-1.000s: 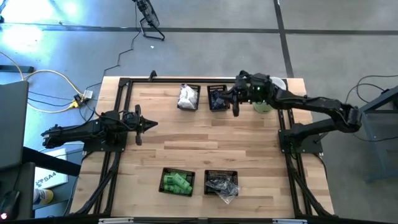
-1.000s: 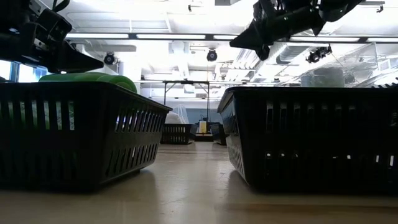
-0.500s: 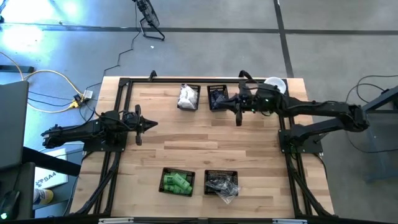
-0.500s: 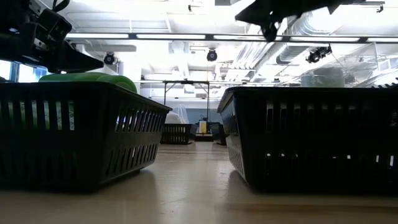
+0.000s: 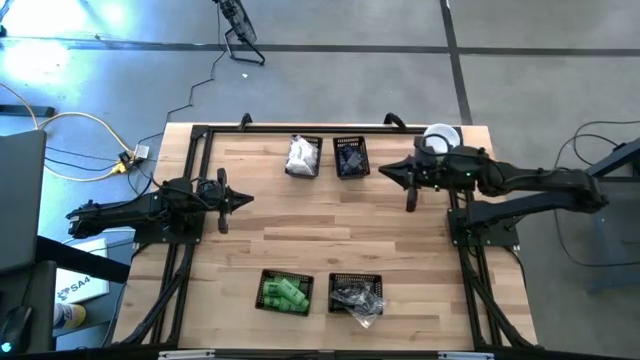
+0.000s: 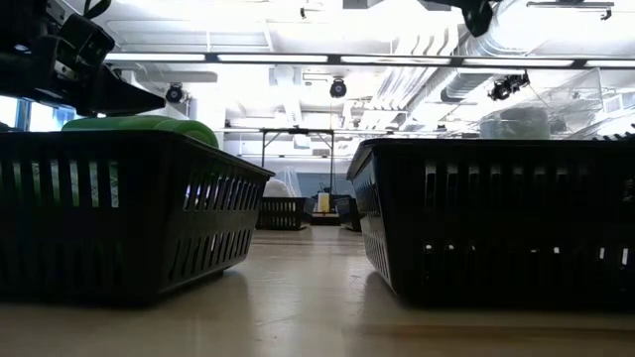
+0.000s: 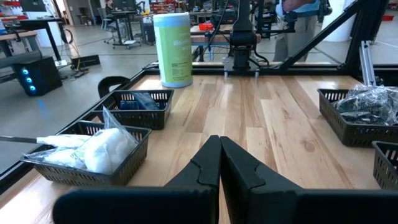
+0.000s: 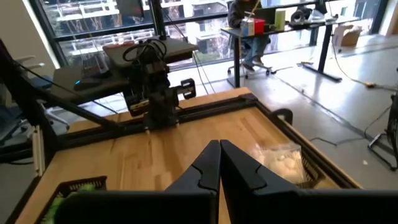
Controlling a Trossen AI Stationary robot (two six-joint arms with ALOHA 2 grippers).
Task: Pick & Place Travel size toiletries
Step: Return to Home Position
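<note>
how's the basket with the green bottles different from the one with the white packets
The green-bottle basket holds bright green bottles; the white-packet basket holds crinkly white packets. The green-bottle basket sits at the table edge nearest the low camera; the white-packet basket sits at the far edge. Both are black mesh, heaped past the rim. The left gripper and right gripper are shut, touching neither.
</note>
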